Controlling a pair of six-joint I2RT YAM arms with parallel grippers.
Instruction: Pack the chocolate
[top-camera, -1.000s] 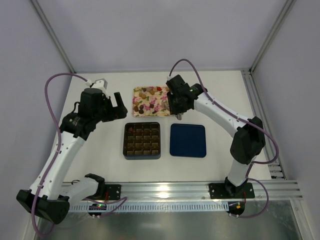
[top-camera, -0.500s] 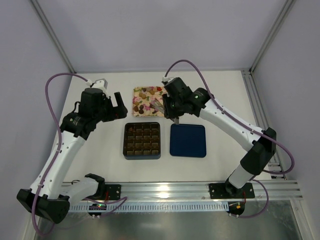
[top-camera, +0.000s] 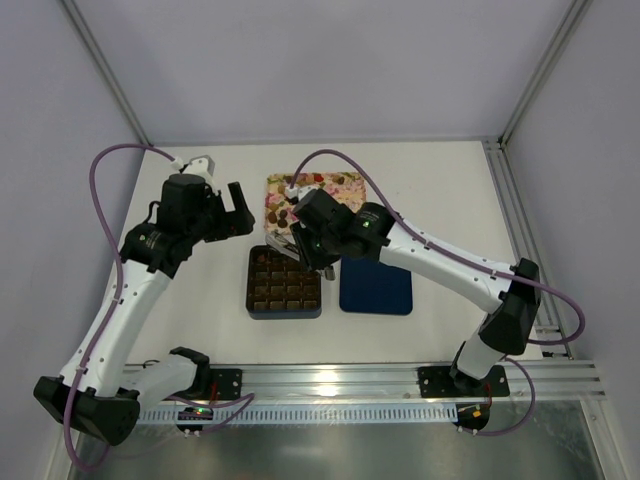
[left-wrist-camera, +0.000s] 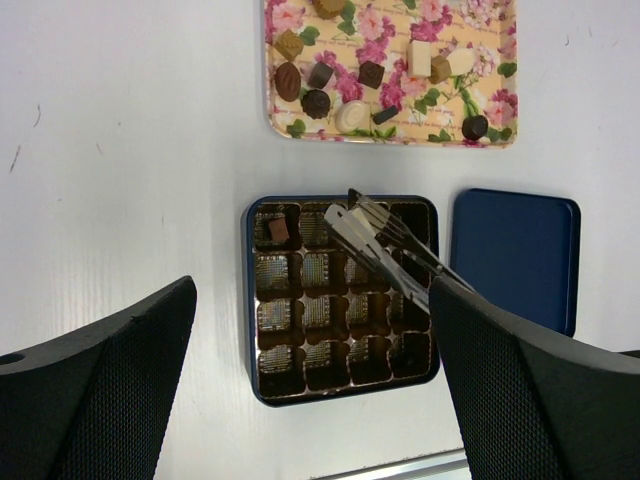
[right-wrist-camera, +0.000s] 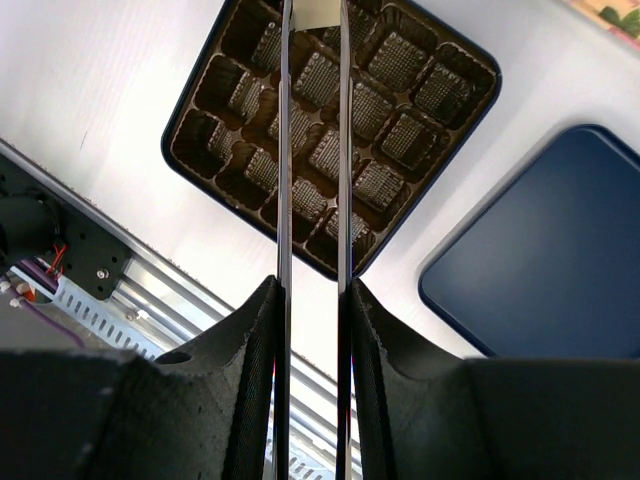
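Cream-white chocolate (right-wrist-camera: 318, 12) btwn clear flat jaws, over ribbed brown box (right-wrist-camera: 400, 140)

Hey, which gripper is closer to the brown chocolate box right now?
Right. The right gripper, pinching a cream chocolate, hangs over the far edge of the box. The left gripper is open, off past the box's far-left corner.

Robot test cell in a lab – not a home, not a shop. A plain white table (top-camera: 200, 330) stood boxed in by pale grey panels (top-camera: 300, 70) on aluminium corner posts (top-camera: 105, 70). The left arm (top-camera: 105, 320) and right arm (top-camera: 440, 262) were bolted to a slotted aluminium rail (top-camera: 340, 378) – purple cables (top-camera: 127, 149) looped loose, with a comb-slotted cable duct (top-camera: 330, 410) below the rail.
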